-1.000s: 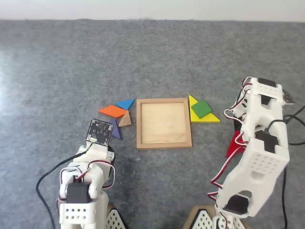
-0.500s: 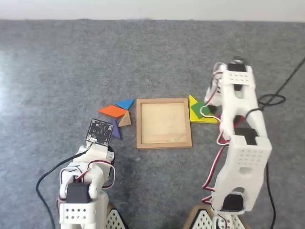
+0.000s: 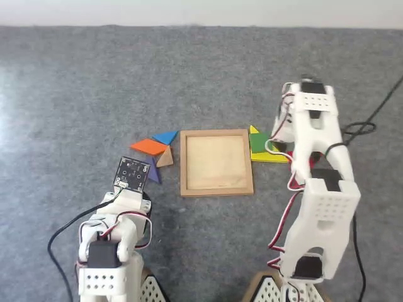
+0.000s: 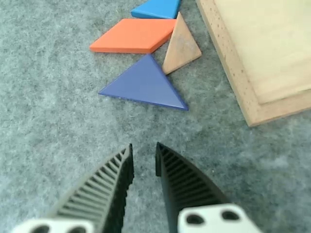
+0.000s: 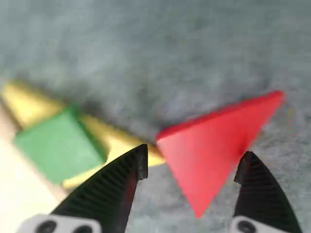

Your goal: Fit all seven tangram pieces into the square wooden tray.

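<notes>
The square wooden tray (image 3: 217, 162) lies empty at the table's middle. Left of it lie an orange parallelogram (image 3: 149, 146), a blue triangle (image 3: 165, 136), a wooden triangle (image 3: 165, 157) and a purple triangle (image 3: 154, 171). My left gripper (image 4: 143, 155) hovers just short of the purple triangle (image 4: 143, 85), fingers nearly together, nothing held. On the tray's right sit a green square (image 3: 258, 143) and a yellow triangle (image 3: 254, 131), partly under my right arm (image 3: 312, 126). My right gripper (image 5: 192, 165) is open, its fingers either side of a red triangle (image 5: 214, 145), beside the green square (image 5: 58, 143).
Grey carpet covers the table. Wide free carpet lies beyond the tray and to the far left. The tray's corner (image 5: 12, 194) shows pale next to the yellow triangle (image 5: 29, 104). The right arm's cables (image 3: 359, 129) trail off to the right.
My right arm has swung left and away from the front, over the green and yellow pieces; it now covers the red triangle in the high view. The left arm has kept still.
</notes>
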`<action>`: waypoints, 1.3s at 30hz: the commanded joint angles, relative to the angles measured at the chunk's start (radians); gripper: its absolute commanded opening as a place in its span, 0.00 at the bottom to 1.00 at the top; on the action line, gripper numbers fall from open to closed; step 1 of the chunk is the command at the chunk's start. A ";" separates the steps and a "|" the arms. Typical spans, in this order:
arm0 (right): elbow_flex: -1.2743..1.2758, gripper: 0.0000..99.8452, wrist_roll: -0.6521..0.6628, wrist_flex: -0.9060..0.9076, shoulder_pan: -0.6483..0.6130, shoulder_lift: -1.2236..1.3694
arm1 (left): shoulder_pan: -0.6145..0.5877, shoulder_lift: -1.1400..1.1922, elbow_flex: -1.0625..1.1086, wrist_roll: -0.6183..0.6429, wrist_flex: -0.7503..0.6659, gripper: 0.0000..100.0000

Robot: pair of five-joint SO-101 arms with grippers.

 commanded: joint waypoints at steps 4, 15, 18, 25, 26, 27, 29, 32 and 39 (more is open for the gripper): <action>-0.051 0.30 -0.219 -0.116 0.059 -0.019 | -0.002 -0.023 -0.008 -0.003 0.006 0.08; -0.049 0.30 -0.334 -0.059 0.038 0.076 | -0.002 -0.023 -0.008 -0.003 0.006 0.08; -0.051 0.30 -0.334 -0.024 0.031 0.074 | -0.002 -0.023 -0.008 -0.003 0.006 0.08; -0.048 0.30 -0.279 0.015 0.007 0.070 | -0.002 -0.023 -0.008 -0.003 0.006 0.08; -0.044 0.30 -0.249 0.015 0.001 0.061 | -0.002 -0.023 -0.008 -0.003 0.006 0.08; -0.041 0.30 -0.227 0.016 -0.001 0.048 | -0.002 -0.023 -0.008 -0.003 0.006 0.08; -0.025 0.31 -0.206 0.028 -0.001 0.013 | -0.002 -0.023 -0.008 -0.003 0.006 0.08; 0.044 0.37 -0.157 0.022 -0.004 -0.064 | -0.002 -0.023 -0.008 -0.003 0.006 0.08; 0.362 0.39 -0.080 -0.139 -0.104 -0.285 | -0.002 -0.023 -0.008 -0.003 0.006 0.08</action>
